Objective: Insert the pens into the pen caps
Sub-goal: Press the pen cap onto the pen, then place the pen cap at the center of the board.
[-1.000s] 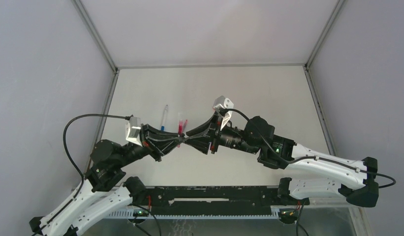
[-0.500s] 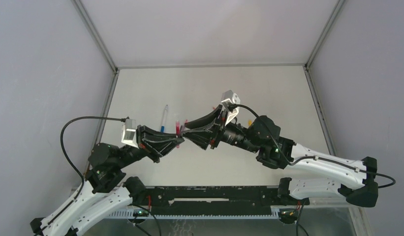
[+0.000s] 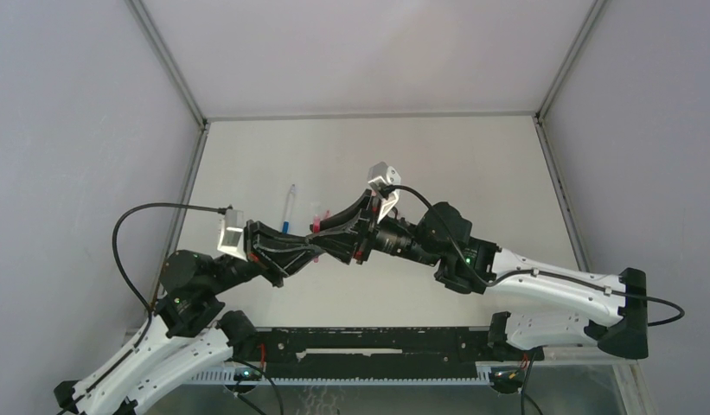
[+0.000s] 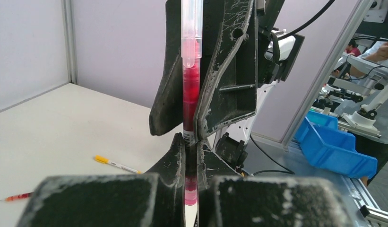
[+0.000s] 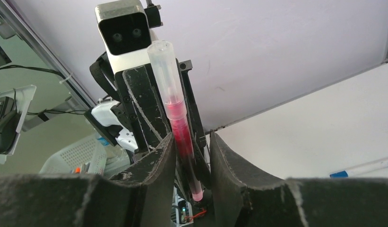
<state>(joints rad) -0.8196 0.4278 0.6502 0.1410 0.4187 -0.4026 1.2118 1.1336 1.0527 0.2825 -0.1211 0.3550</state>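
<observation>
A pink pen [image 4: 191, 94] stands clamped in my left gripper [image 4: 191, 146], which is shut on its barrel. A translucent pink pen cap [image 4: 191, 28] covers the pen's far end. In the right wrist view the same pen [image 5: 180, 127] runs between the fingers of my right gripper [image 5: 192, 142]. Those jaws stand apart, with a gap on the pen's right side. From above, the two grippers meet tip to tip over the table's middle left, my left gripper [image 3: 310, 249] below my right gripper [image 3: 327, 226].
A blue-ended pen [image 3: 288, 207] lies on the table behind the left gripper and also shows as the blue pen [image 5: 362, 168]. A yellow-ended pen [image 4: 117, 165] and a red pen [image 4: 17, 196] lie on the table surface [image 3: 472, 173]. Grey walls enclose three sides.
My right gripper moved left across the pink pen, so its fingers now overlap the left gripper's tips more. Its jaws widened briefly and narrowed again. The left gripper kept its hold.
</observation>
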